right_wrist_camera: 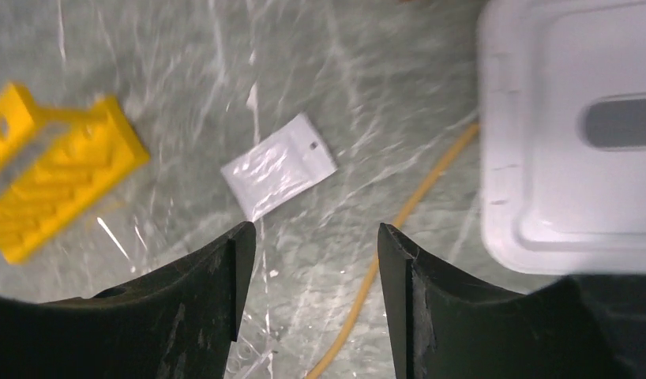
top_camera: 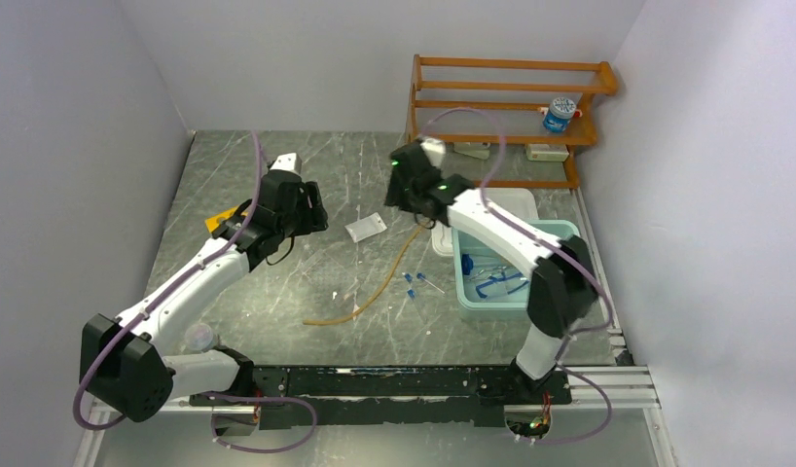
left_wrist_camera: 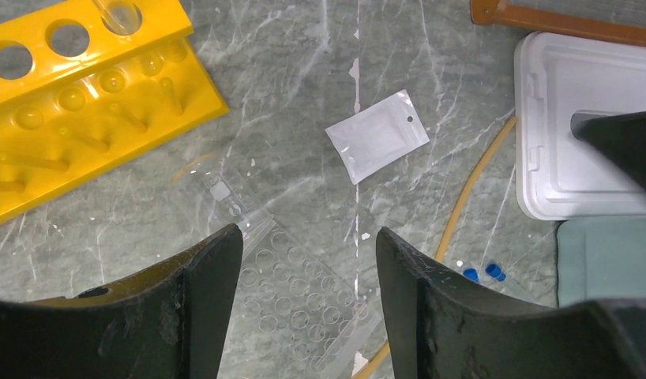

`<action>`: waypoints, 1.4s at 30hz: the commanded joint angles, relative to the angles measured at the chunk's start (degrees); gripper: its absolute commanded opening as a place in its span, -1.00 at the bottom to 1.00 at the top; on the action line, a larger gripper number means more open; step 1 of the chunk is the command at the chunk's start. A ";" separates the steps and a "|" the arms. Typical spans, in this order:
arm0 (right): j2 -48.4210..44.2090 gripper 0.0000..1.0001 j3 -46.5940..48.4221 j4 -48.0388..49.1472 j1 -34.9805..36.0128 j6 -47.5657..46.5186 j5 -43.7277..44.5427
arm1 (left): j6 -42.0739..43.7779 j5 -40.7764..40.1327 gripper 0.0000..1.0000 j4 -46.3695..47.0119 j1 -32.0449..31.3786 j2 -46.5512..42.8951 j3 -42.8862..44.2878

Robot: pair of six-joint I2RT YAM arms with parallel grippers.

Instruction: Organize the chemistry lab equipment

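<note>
A white packet (top_camera: 365,228) lies flat mid-table, with a long tan rubber tube (top_camera: 384,282) curving beside it. Tiny blue-capped tubes (top_camera: 411,282) rest next to the tube. My left gripper (left_wrist_camera: 308,233) hangs open and empty over a clear tray (left_wrist_camera: 296,292), with the yellow holed rack (left_wrist_camera: 83,103) to its upper left. My right gripper (right_wrist_camera: 313,229) is open and empty above the table, between the packet (right_wrist_camera: 278,166) and the tube (right_wrist_camera: 415,205). Blue-framed goggles (top_camera: 496,282) lie inside the teal tub.
The pale teal tub (top_camera: 472,292) stands at the right with its white lid (top_camera: 521,202) behind it. An orange wooden shelf (top_camera: 511,107) sits at the back right and holds a small blue-and-white item (top_camera: 560,114). Walls close in both sides.
</note>
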 commanded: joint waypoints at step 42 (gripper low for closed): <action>34.65 -0.51 7.00 5.86 -1.89 -19.29 -21.19 | -13.61 21.88 0.26 18.26 -1.27 27.96 0.98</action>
